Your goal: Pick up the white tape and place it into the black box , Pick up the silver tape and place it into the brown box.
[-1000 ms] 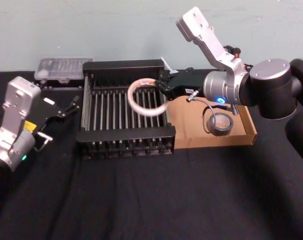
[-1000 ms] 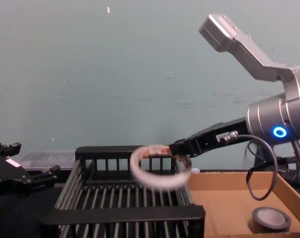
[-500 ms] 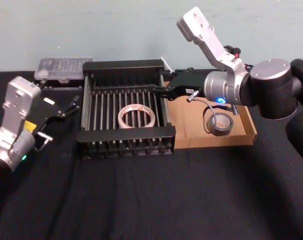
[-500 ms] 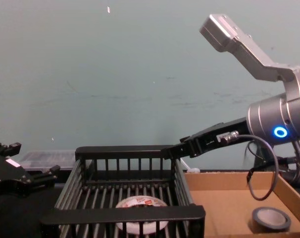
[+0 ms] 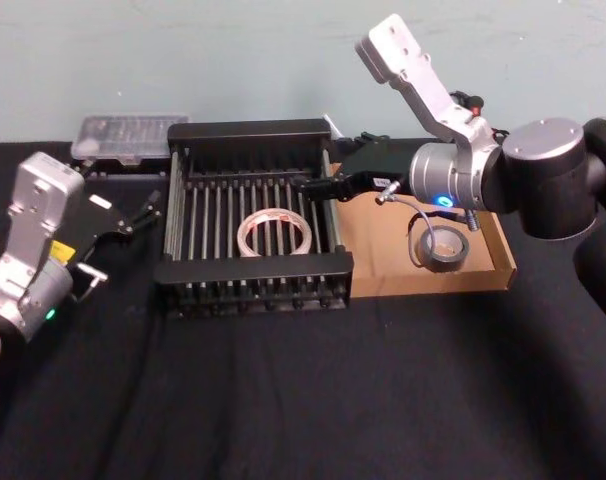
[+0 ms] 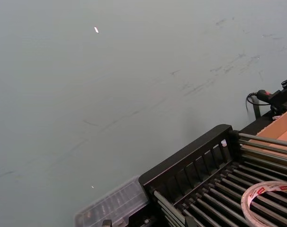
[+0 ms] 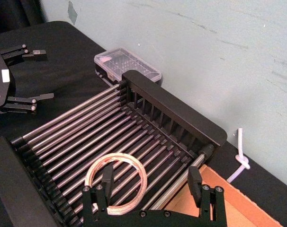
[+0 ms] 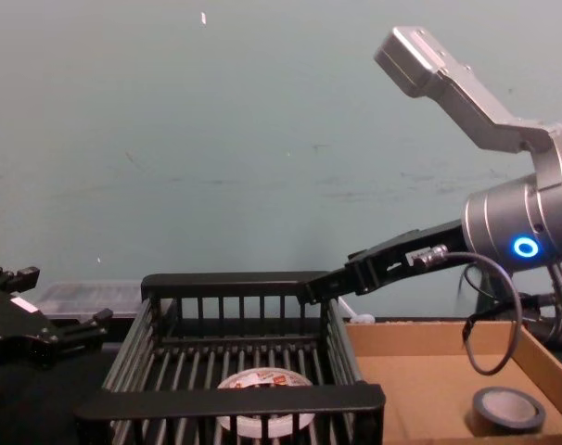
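Black cloth covering the table: take as nearest reference. Locate the left gripper at the left side, raised over the cloth, well apart from both boxes; read its claw as released, fingers spread, gripping nothing.

Moving farther, find the black box at centre, with thick flat rims and a slatted bottom. Confirm the white tape inside it, lying flat on the slats with the red-printed face up, nearer the right wall than the left.

Identify the brown box just beside the black box's right wall. Confirm the silver tape inside it, flat on the cardboard floor toward the right wall. Note a dark cable loop from the right arm hanging just above that roll.

Locate the right gripper raised over the right side of the black box, beyond the white tape and clear of it. Read its claw as released: fingers wide apart, nothing between.

Farthest, note a clear plastic case behind the black box's left corner, then the pale blue-green wall.
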Motion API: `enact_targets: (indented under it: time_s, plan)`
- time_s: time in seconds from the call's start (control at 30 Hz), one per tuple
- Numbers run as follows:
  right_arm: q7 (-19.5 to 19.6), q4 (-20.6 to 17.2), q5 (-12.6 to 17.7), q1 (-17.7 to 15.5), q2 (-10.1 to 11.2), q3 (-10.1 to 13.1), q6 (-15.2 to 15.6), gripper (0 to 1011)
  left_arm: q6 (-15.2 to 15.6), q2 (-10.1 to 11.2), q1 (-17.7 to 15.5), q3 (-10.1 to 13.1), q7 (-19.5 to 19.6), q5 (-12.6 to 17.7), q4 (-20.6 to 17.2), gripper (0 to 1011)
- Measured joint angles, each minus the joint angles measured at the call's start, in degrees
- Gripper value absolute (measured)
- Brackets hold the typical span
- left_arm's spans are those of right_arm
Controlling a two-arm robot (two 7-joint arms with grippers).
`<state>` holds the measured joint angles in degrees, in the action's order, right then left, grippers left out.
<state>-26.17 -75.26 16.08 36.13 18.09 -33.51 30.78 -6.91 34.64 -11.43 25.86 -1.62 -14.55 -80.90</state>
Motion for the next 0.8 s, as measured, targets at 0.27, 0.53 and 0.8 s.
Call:
enact_targets:
  time_s: [0.27, 0.53, 0.8]
  plan:
    - [0.5, -0.6, 0.0, -0.7, 0.1, 0.8, -0.2, 1002, 0.0, 0.0, 0.0, 0.0, 0.0, 0.0, 0.0, 1001]
    - [4.9, -4.3, -1.1, -5.5, 1.3, 4.4, -6.6, 1002, 0.0, 0.0, 0.0, 0.0, 0.0, 0.0, 0.0, 1001]
    - [9.2, -8.0, -3.0, -12.5, 3.5, 8.9, -16.4, 1002, 0.0, 0.0, 0.0, 0.0, 0.0, 0.0, 0.0, 1001]
